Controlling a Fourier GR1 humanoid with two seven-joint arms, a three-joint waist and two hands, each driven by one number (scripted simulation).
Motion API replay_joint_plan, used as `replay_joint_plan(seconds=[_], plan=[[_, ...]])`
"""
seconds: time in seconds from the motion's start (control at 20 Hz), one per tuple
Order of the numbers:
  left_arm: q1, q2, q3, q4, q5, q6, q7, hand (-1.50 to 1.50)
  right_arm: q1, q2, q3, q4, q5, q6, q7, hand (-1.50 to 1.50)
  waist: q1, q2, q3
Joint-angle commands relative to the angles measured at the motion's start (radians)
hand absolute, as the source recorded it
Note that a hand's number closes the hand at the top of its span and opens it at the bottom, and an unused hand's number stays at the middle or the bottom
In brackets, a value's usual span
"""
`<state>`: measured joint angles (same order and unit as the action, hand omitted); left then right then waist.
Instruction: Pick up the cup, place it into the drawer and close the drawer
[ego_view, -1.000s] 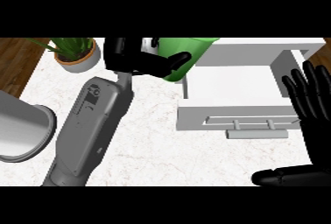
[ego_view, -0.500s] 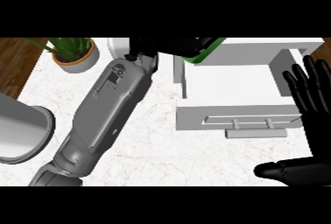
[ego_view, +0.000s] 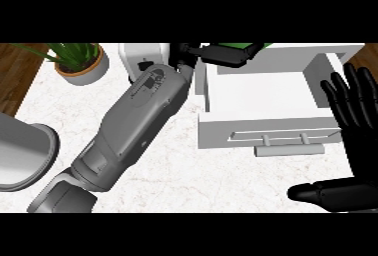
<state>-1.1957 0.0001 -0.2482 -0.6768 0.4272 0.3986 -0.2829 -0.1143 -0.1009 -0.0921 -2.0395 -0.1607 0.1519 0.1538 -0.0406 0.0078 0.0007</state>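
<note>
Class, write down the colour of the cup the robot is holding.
The cup is green; it shows in the head view.

The left forearm is clad in smooth grey shells, with small dark markings near the wrist. The left hand and right hand are finished in glossy black.

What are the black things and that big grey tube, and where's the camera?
It's a robot with two arms. The camera sits in its head, looking down at a kitchen counter. The grey tube is its left forearm. Its black left hand is curled round a green cup, at the far end of an open white drawer. The right hand rests open at the right edge, fingers up. A potted plant and a grey round container stand on the left.
</note>
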Motion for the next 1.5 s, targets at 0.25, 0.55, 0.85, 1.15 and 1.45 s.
replay_joint_plan(seconds=[0.25,0.55,0.85,1.15,1.45], plan=[[-0.069,0.0,-0.164,0.2,0.109,0.017,-0.075,1.5,-0.045,0.007,0.013,0.072,0.003,0.018,-0.046,-1.5,-0.033,0.011,0.001],[-0.132,0.0,-0.241,0.263,0.15,0.026,-0.022,1.5,0.001,-0.007,0.024,0.051,-0.005,0.057,-0.066,-1.5,-0.044,0.012,0.001],[-0.139,0.0,-0.336,0.317,0.137,0.062,-0.034,-1.5,-0.007,0.008,0.025,0.021,-0.026,0.042,-0.044,-1.5,-0.058,0.014,0.001],[-0.101,0.0,-0.366,0.234,0.233,0.1,-0.059,-1.5,-0.063,0.036,0.055,0.01,-0.018,0.0,0.005,-1.5,-0.072,0.019,0.0],[-0.137,0.0,-0.285,0.22,0.314,0.019,-0.164,-1.5,-0.047,-0.007,-0.012,0.042,-0.13,0.07,-0.006,-1.5,-0.037,0.014,0.0]])
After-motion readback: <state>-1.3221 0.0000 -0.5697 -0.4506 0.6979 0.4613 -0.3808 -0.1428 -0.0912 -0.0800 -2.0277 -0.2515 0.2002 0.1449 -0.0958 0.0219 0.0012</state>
